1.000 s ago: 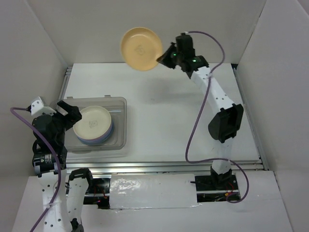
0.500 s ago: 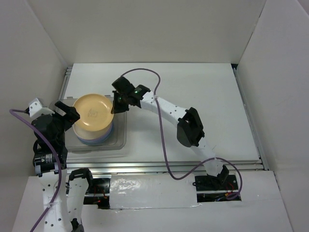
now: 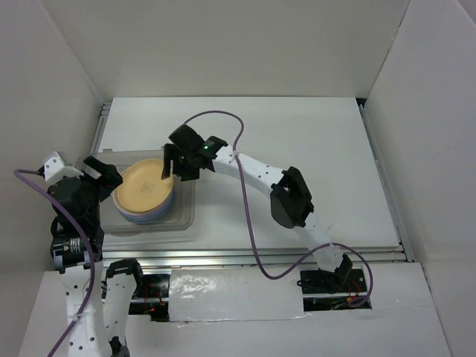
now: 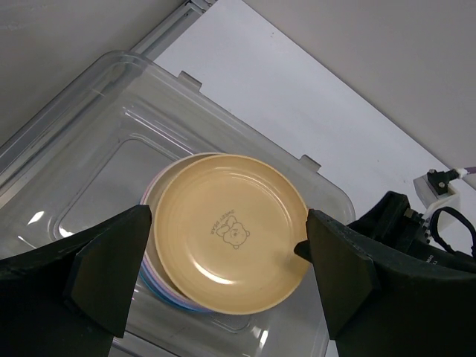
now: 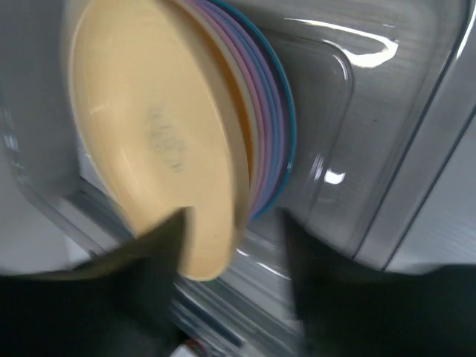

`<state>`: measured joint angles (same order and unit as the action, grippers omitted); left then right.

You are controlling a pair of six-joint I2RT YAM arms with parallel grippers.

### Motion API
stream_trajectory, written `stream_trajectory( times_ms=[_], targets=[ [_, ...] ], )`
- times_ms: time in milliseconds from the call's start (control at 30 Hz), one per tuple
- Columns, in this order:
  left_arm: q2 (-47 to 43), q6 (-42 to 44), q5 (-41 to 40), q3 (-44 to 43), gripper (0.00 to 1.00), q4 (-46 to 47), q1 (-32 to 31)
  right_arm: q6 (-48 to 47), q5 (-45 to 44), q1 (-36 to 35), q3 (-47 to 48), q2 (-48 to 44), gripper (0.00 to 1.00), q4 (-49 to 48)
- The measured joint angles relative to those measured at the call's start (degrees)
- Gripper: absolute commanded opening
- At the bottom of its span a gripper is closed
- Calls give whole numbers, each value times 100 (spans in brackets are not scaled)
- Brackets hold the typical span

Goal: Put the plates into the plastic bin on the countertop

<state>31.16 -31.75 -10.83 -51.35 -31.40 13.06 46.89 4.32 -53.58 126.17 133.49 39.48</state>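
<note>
Right gripper (image 3: 171, 168), jaws opening and releasing the orange plate (image 3: 143, 187) at its nearest rim, leaves it tilted on the stacked plates (image 5: 277, 126) just under its fingertips inside the plastic bin (image 3: 187, 216), probably about to drop it, while left gripper (image 3: 105, 172) hangs spread wide and empty across the stack.

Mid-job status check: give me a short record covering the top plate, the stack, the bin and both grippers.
top plate: orange plate, face up on the stack, small bear print showing
stack: stack under it shows purple and blue rims
container: plastic bin holds the whole stack
right gripper: right gripper at the orange plate's rim, over the bin; view blurred, grip unclear
left gripper: left gripper beside the bin's left end, fingers wide apart, holding nothing
</note>
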Motion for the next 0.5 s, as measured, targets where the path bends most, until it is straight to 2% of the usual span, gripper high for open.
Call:
stream_trajectory(
  times_ms=[33, 200, 300, 367, 500],
  targets=[
    [-4, 2, 0, 0, 99, 0, 0, 15, 15, 11, 0, 0, 100, -28],
    [-4, 2, 15, 0, 99, 0, 0, -33, -35, -2, -4, -46, 100, -55],
    [-2, 7, 66, 2, 99, 2, 0, -79, -181, -7, -365, -422, 100, -98],
    [7, 17, 120, 4, 99, 9, 0, -151, -424, -7, -765, -850, 100, -101],
    [199, 160, 343, 11, 99, 85, -50, -463, -1687, -114, -2302, -2975, 100, 50]
  ],
)
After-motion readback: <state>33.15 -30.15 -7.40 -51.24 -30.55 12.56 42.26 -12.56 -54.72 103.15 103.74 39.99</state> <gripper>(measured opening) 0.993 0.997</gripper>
